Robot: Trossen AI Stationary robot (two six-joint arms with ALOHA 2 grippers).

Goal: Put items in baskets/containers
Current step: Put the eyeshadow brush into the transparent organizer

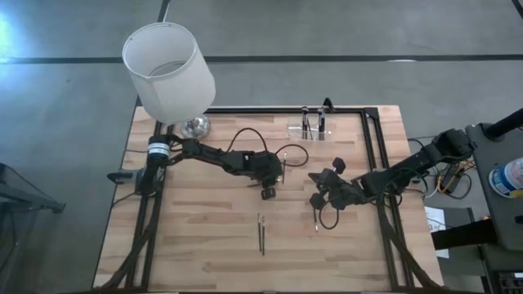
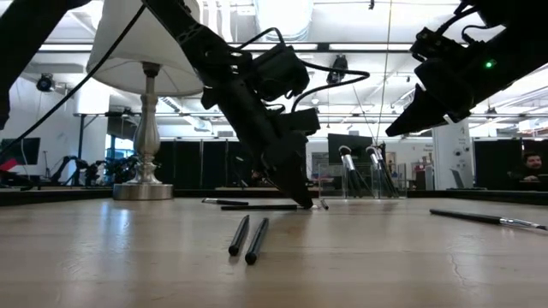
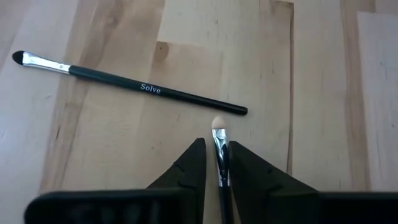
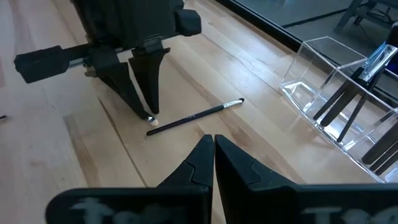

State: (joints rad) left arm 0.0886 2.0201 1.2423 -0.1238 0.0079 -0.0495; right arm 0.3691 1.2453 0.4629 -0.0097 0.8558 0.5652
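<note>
Overhead, the wooden table (image 1: 204, 245) carries a white cylindrical lampshade (image 1: 167, 69) at ten o'clock and a clear rectangular holder (image 1: 312, 128) at one o'clock. At centre, the left gripper (image 3: 217, 165) straddles a slim brush (image 3: 219, 149) beside another lying brush (image 3: 130, 84). Rightward, the right gripper (image 4: 213, 155) hangs closed, empty. Two dark sticks (image 1: 261, 233) lie at six o'clock.

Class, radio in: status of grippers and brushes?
Left gripper part open around brush, tip at table. Right gripper shut, empty. Second brush lies beside. Nothing blocking.
</note>
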